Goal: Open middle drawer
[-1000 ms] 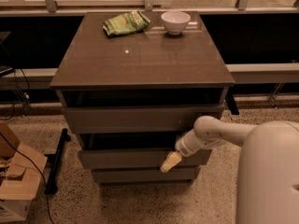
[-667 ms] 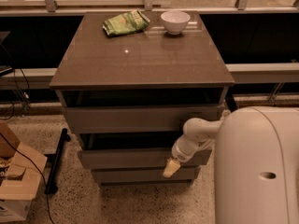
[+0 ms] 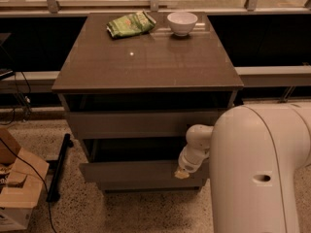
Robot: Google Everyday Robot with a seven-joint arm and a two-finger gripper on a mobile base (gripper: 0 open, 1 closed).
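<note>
Viewing the scene from above and in front, we find a grey-brown cabinet [image 3: 146, 64] with three handleless drawer fronts stacked below its top. The middle drawer [image 3: 129, 171] sits second from the top. Its long flat front stands forward of the cabinet body, and a dark opening shows above it, so it is partly open. The top drawer [image 3: 141, 125], with the widest and tallest front, also stands slightly forward under the cabinet top. The bottom drawer [image 3: 146, 185] shows only as a narrow strip just beneath the middle front. The gripper [image 3: 182, 174] is at the right part of the middle drawer front, with its beige tip against or just in front of the lower half of that front. It is partly open, but we cannot tell whether it has hold of anything. The white arm [image 3: 257, 169] fills the lower right of the view and hides the right end of the middle drawer. On the rear of the cabinet top lie a green snack bag [image 3: 131, 24] and, to its right and apart from it, a white bowl [image 3: 182, 22]. A cardboard box [image 3: 17, 193] stands on the speckled floor [image 3: 146, 212] at lower left, well apart from the cabinet.
</note>
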